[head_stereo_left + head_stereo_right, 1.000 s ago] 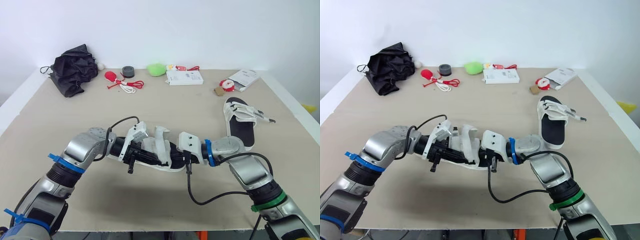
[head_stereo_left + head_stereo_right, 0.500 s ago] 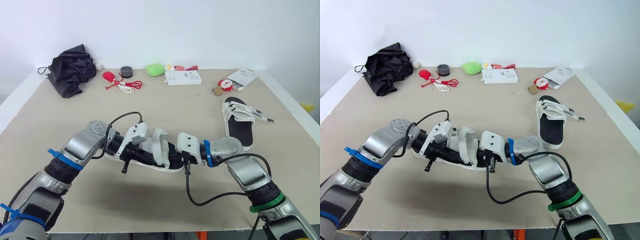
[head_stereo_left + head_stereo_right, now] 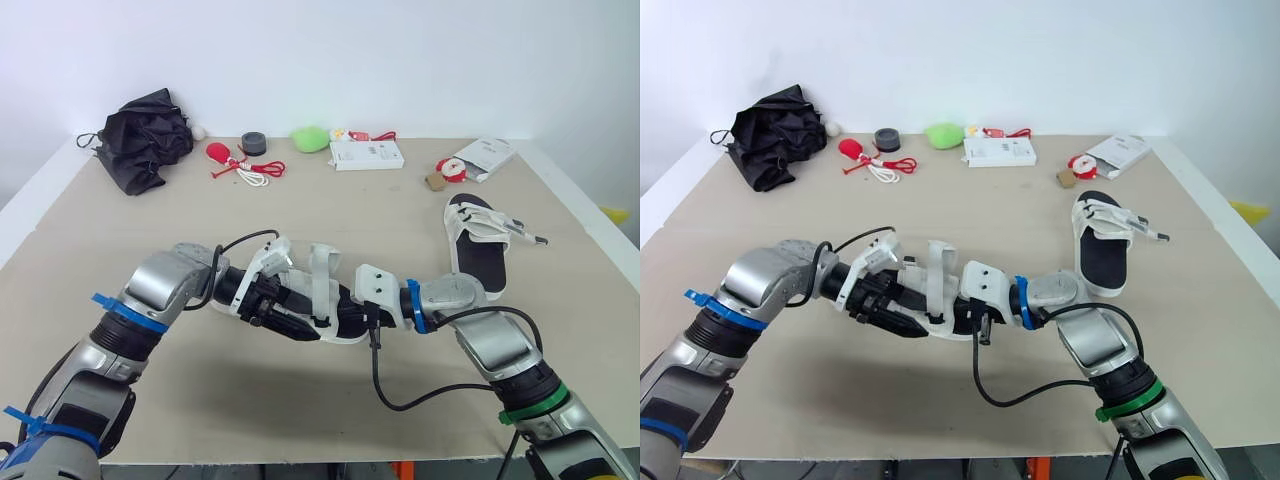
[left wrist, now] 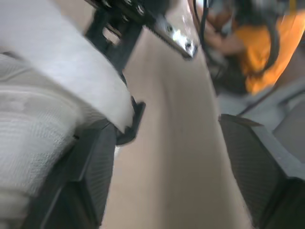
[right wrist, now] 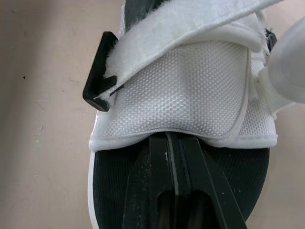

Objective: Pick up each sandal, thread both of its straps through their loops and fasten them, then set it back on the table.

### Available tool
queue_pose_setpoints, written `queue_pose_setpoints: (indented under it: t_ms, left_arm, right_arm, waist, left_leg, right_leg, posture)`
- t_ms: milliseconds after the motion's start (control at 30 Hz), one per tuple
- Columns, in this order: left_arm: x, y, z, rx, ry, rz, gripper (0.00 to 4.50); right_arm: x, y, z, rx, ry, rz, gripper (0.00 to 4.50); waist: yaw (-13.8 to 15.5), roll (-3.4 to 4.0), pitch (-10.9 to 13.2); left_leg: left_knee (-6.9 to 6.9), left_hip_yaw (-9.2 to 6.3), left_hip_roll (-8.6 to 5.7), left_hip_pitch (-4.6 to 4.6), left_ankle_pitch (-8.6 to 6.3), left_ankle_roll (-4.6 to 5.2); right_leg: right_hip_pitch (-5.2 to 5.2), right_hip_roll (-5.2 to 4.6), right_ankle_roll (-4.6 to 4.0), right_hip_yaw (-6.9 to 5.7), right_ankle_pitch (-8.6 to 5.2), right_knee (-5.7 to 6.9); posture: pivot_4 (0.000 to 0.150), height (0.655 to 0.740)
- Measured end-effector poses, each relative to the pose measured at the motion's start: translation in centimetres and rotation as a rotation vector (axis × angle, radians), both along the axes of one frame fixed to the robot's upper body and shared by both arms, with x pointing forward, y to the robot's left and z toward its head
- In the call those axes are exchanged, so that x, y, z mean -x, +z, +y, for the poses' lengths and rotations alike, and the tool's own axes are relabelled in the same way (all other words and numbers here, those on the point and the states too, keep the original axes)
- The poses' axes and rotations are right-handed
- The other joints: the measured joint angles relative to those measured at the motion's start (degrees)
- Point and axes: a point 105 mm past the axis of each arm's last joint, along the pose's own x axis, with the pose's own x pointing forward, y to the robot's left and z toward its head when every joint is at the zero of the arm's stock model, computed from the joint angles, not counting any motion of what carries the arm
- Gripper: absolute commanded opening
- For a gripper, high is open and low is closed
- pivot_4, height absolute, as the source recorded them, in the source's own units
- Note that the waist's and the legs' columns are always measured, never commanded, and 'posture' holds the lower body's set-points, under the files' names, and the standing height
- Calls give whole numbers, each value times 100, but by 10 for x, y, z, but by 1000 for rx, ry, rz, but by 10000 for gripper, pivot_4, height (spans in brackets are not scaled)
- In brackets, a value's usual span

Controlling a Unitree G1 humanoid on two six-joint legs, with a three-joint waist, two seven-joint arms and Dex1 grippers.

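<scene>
A white-strapped sandal [image 3: 322, 275] with a black footbed lies between my two grippers near the table's front. My left gripper [image 3: 298, 322] is at its near side, open, fingers [image 4: 90, 181] wide apart with the white strap [image 4: 57, 95] and its black loop [image 4: 134, 119] beside one of them. My right gripper [image 5: 174, 143] is shut, fingers lying along the footbed with their tips under the edge of the white upper [image 5: 190, 90]. The second sandal [image 3: 480, 240] rests on the table to the right, two strap ends sticking out.
Along the far edge sit a black crumpled umbrella [image 3: 150, 135], a red-and-white cord [image 3: 245, 170], a black tape roll [image 3: 255, 143], a green toy [image 3: 312, 138], a white box [image 3: 368, 154] and a white packet [image 3: 487, 155]. The table's front edge is close below my arms.
My left gripper has opened and let go of the strap, turning its fingers down along the sandal's near side. The right arm has stayed put.
</scene>
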Motion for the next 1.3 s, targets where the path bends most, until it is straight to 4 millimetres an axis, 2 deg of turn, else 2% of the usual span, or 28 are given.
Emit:
queue_pose_setpoints:
  t_ms: [167, 333, 433, 600, 633, 667, 867, 1100, 1300]
  left_arm:
    - [-3, 15, -6, 71, 85, 150, 34978]
    - [-5, 15, -10, 80, 134, 195, 34978]
    - [-9, 13, -12, 72, 162, 177, 27721]
    - [-18, 7, -10, 49, 217, 115, 7729]
    - [-18, 6, -10, 46, 218, 111, 2178]
    - [-19, 4, -10, 43, 217, 101, 299]
    - [-18, 2, -10, 40, 201, 77, 299]
    - [4, -8, -11, 14, 49, -53, 299]
    - [9, -13, -11, 9, -18, -146, 299]
  right_arm:
    - [2, 1, 3, -6, 17, 1, 0]
    - [2, 1, 3, -8, 16, 0, 0]
    - [1, 1, 3, -8, 13, -1, 0]
    - [2, 1, 4, -10, 17, 0, 0]
    - [2, 1, 4, -10, 17, 0, 0]
    - [2, 1, 4, -11, 18, 0, 0]
    - [2, 1, 4, -11, 19, 0, 0]
    - [4, 2, 5, -14, 25, 0, 0]
    - [4, 1, 6, -15, 24, -2, 0]
  waist:
    - [-54, 1, 4]
    - [-73, 0, 5]
    - [-74, 0, 5]
    - [-75, 1, 7]
    - [-75, 1, 7]
    - [-77, 1, 7]
    - [-79, 1, 8]
    - [-97, 2, 8]
    - [-100, 3, 9]
  left_leg:
    - [-7, -5, 0, -16, -3, -2]
    - [-7, -8, -2, -18, -3, -2]
    - [-6, -8, -3, -18, -3, -3]
    - [-9, -6, -3, -19, -5, -5]
    - [-9, -6, -3, -19, -5, -6]
    - [-9, -6, -3, -19, -6, -7]
    - [-10, -6, -3, -20, -7, -8]
    - [-15, -5, -1, -21, -13, -17]
    - [-15, -3, -1, -22, -13, -16]
  right_leg:
    - [-11, 3, 30, -3, 9, 0]
    - [-11, 1, 31, -5, 10, -1]
    - [-11, 0, 32, -4, 11, -1]
    - [-13, 0, 31, -2, 10, -2]
    - [-13, 0, 31, -2, 10, -2]
    - [-14, 0, 31, -2, 10, -2]
    - [-15, 0, 31, -2, 8, -3]
    - [-18, 1, 26, 1, -2, -4]
    - [-20, 1, 24, 1, -4, -4]
  posture:
    - [1500, 7400]
    - [1500, 7400]
    - [1500, 7400]
    - [1500, 7400]
    - [1500, 7400]
    - [1500, 7400]
    - [1500, 7400]
    - [1500, 7400]
    - [1500, 7400]
